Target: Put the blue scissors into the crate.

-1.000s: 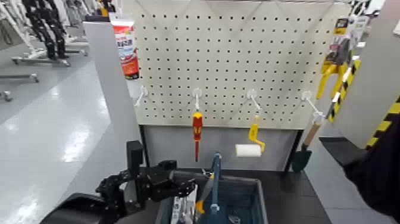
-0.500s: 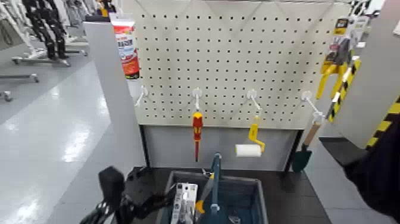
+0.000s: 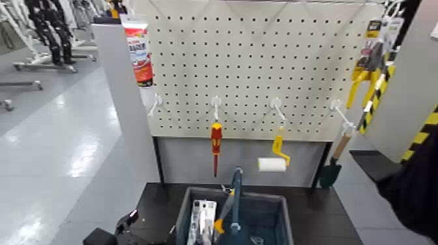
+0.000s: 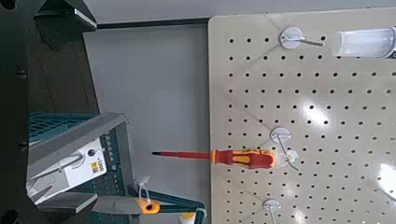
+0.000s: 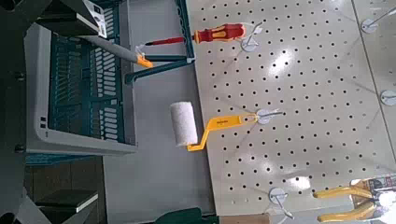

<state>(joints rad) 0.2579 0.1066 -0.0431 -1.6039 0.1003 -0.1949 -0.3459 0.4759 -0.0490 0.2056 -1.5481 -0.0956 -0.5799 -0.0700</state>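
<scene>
Below the pegboard, your left gripper (image 3: 124,225) sits low beside the dark blue-grey plastic crate (image 3: 287,212); it is wide open. Blue scissors on their white card (image 3: 202,221) stand inside, leaning; they could topple out.

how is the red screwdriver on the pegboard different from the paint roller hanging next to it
The screwdriver has a red and yellow handle; the paint roller has a yellow handle and a white roll. The screwdriver hangs straight down, one slim line ending in a thin shaft, while the paint roller's white roll sticks out sideways at the bottom. Both hang from white hooks on the pegboard, above the crate.
</scene>
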